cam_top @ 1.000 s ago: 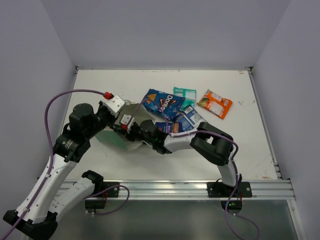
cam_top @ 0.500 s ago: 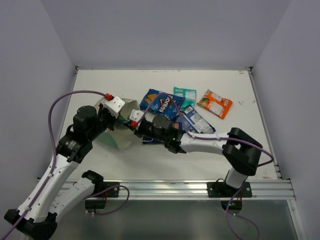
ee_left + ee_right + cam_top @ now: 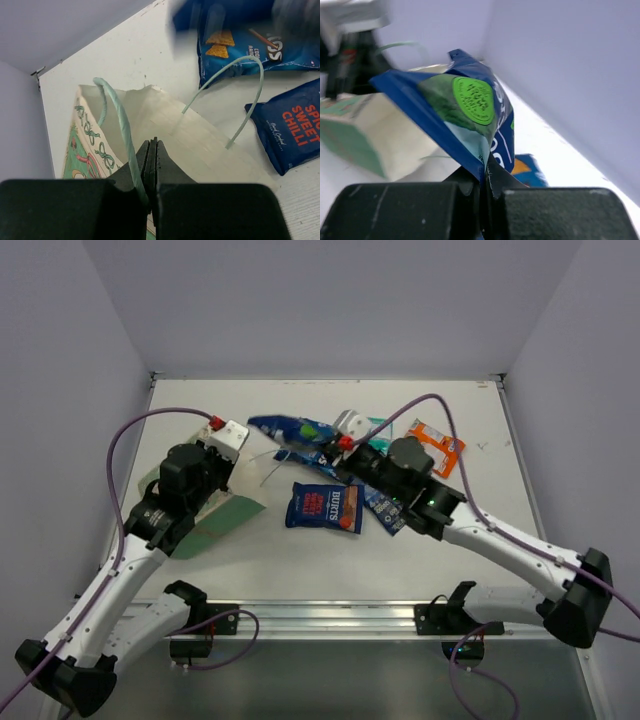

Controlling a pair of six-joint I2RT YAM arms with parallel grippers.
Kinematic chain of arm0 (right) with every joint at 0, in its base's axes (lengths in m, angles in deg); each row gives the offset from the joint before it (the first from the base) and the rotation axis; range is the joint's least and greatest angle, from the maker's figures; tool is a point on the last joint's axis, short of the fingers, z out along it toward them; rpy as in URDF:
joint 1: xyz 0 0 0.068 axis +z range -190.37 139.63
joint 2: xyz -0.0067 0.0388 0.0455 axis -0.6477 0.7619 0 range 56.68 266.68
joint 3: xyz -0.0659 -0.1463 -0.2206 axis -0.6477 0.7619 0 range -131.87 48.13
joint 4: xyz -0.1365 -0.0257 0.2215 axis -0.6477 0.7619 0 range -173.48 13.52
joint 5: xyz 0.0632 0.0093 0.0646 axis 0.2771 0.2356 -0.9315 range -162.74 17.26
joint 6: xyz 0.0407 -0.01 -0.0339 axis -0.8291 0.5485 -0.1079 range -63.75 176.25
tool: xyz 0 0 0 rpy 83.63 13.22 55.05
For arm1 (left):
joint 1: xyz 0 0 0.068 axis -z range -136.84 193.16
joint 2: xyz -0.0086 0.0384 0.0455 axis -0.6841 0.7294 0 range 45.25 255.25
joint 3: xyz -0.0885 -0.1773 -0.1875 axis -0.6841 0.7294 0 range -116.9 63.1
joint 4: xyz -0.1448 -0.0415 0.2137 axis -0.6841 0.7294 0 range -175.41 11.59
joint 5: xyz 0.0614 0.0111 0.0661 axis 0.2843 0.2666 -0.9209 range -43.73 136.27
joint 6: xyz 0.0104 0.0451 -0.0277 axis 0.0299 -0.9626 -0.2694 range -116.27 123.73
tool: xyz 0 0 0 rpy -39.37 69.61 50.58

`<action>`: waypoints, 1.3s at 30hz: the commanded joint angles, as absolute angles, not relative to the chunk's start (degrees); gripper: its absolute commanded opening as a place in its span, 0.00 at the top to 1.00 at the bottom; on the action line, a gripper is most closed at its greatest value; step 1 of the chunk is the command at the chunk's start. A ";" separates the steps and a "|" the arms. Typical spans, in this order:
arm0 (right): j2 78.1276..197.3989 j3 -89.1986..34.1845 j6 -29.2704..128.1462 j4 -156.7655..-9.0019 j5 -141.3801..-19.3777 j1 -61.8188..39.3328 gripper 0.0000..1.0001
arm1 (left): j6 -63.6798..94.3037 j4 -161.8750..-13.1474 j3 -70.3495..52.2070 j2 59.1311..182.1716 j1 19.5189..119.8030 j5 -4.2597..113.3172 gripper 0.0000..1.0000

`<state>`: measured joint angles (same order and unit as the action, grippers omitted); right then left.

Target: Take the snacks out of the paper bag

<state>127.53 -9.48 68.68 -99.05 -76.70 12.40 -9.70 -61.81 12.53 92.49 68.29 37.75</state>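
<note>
1. Bag (image 3: 222, 516) sat at the left of the table (image 3: 300, 560), under the left arm. Its white inside showed in the left wrist view.
2. The left gripper (image 3: 152, 146) was closed on the bag's rim, jaws pressed together over the paper. One string handle (image 3: 119, 120) ran just beside the fingers. The second handle (image 3: 248, 90) arched out over the table toward the packets.
3. The green-patch packet (image 3: 290, 428), blue, was out of the bag and held clear of the table, behind the bag's mouth.
4. The red-label packet (image 3: 323, 506), also blue, lay flat on the table just right of the bag, not touching it.
5. The Doritos packet (image 3: 250, 45) lay on the table beyond the red-label packet. The top view hid most of it.
6. The right gripper (image 3: 484, 172) was clamped on the lower edge of the green-patch packet, which stood up from the jaws.
7. Another blue packet (image 3: 385, 512) lay partly under the right arm, just right of the red-label packet.
8. The teal packet (image 3: 380, 423) showed only as a sliver behind the right wrist.
9. The orange packet (image 3: 440, 443) lay farthest right, partly covered by the right arm.
</note>
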 commanded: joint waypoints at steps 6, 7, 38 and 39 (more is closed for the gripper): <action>112.50 -6.81 56.27 -81.57 -59.48 -5.18 1.00 | -6.73 -66.77 7.21 94.64 67.77 31.85 1.00; 111.01 -6.37 52.86 -79.98 -58.34 -7.30 1.00 | -6.20 -66.95 5.81 94.73 67.77 31.85 1.00; 105.29 1.15 8.69 -52.03 -70.91 -56.90 0.01 | 6.89 -73.10 4.39 93.85 64.43 26.85 1.00; 105.37 -0.98 9.83 -51.41 -68.46 -56.72 0.01 | 7.42 -73.19 4.65 93.94 63.91 25.89 1.00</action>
<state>106.99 7.88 4.79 -55.95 -76.03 -56.93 5.10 -69.51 4.58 94.72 65.27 28.95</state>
